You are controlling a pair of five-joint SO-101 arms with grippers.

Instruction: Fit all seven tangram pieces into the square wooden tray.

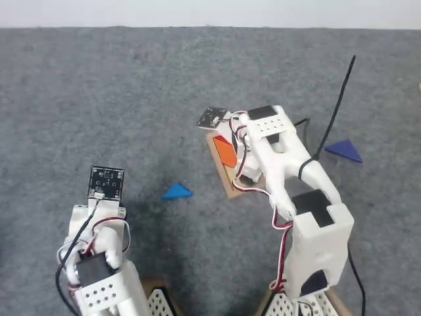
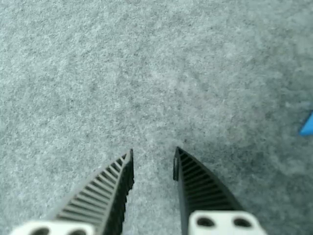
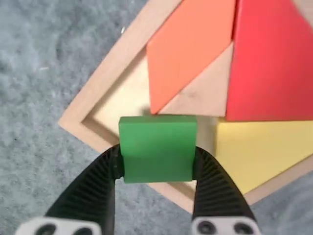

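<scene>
My right gripper (image 3: 156, 161) is shut on a green square piece (image 3: 157, 152), held over the near corner of the square wooden tray (image 3: 110, 73). In the tray lie an orange parallelogram (image 3: 188, 46), a red triangle (image 3: 271, 58) and a yellow piece (image 3: 259, 149). In the high view the right arm covers most of the tray (image 1: 220, 172), with the orange piece (image 1: 225, 153) showing. A light blue triangle (image 1: 177, 191) and a dark blue triangle (image 1: 345, 151) lie loose on the carpet. My left gripper (image 2: 152, 159) is open over bare carpet, the light blue triangle (image 2: 308, 125) off to one side.
Grey carpet covers the whole table. The left arm (image 1: 99, 257) sits at the near left, well away from the tray. A black cable (image 1: 335, 112) runs behind the right arm. Open carpet lies between the two arms and at the far left.
</scene>
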